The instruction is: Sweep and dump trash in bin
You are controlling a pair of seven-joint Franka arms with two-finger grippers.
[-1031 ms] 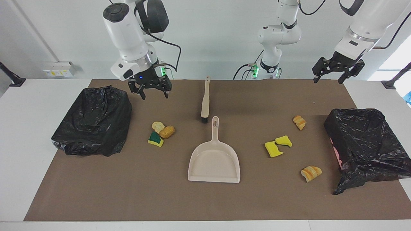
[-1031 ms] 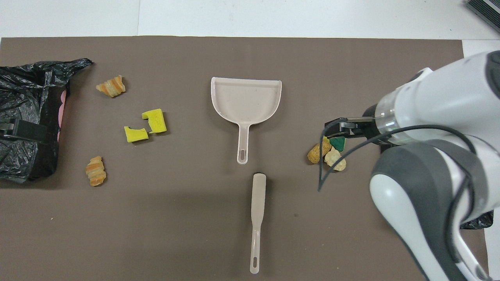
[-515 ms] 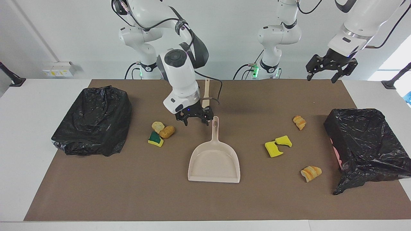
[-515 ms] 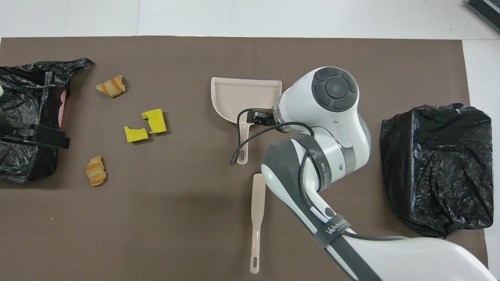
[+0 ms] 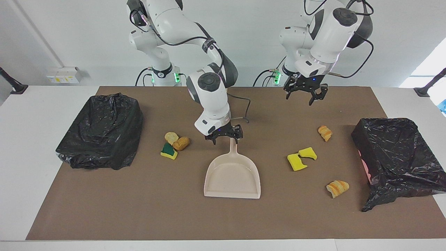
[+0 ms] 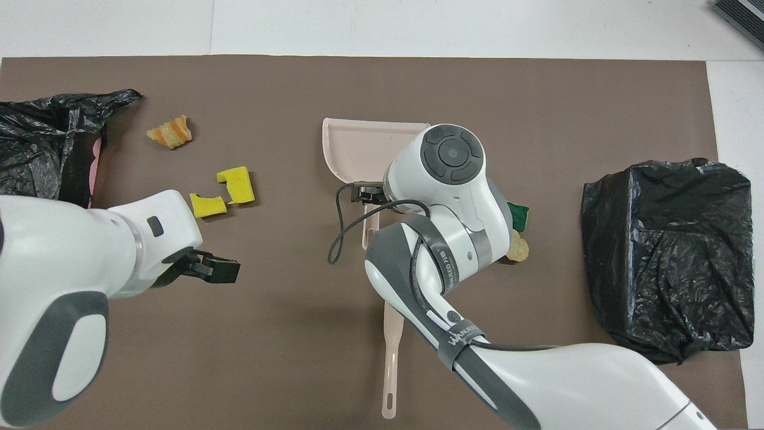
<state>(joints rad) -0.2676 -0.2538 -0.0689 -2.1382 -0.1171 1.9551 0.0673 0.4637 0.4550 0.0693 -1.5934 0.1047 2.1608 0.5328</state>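
Note:
The beige dustpan lies mid-mat, its handle pointing toward the robots. My right gripper is open and still above the handle, not yet around it. The left gripper hangs open in the air over the mat. Trash lies in two groups. A green-topped sponge piece and two bread lumps lie toward the right arm's end. Two yellow chunks and two bread lumps lie toward the left arm's end.
A black-bagged bin stands at the right arm's end of the mat, another at the left arm's end. The beige brush lies nearer the robots than the dustpan, partly under the right arm.
The right arm swung from beside its bin to above the dustpan handle and came down partway. The left arm moved in from the table's end toward the middle and lowered a little.

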